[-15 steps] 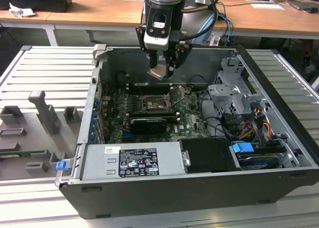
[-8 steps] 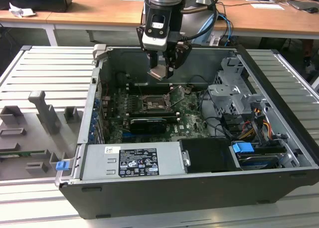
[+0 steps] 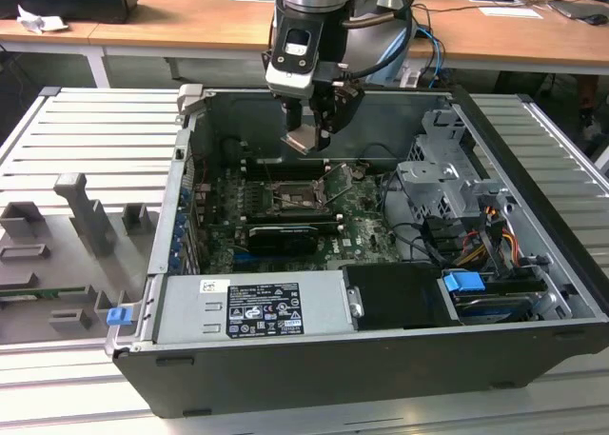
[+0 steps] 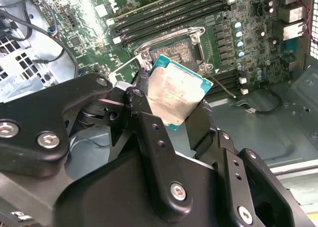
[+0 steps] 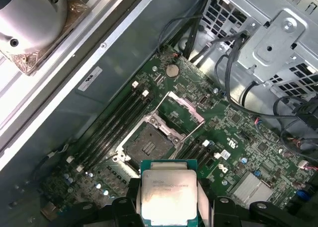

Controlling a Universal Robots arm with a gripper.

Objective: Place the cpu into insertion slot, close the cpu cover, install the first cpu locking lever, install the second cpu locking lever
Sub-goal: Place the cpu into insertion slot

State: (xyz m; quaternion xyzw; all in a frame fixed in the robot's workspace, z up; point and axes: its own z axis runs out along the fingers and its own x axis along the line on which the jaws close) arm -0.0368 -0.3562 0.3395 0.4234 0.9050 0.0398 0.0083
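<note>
Now I'm holding the gripper (image 3: 306,138) above the insertion slot (image 3: 288,199), fingers (image 4: 145,105) pinching the cpu (image 4: 174,95) by its edges, with the cpu cover (image 3: 340,180) standing raised on the exterior view's right of the slot. Coming down tilted or off-centre, I'm risking damaging the slot.

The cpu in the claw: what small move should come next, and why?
Probably a short descent toward the open socket. The gripper holds the cpu above the motherboard, not yet seated, and the cpu cover stands swung open, so the socket looks bare and ready.
</note>
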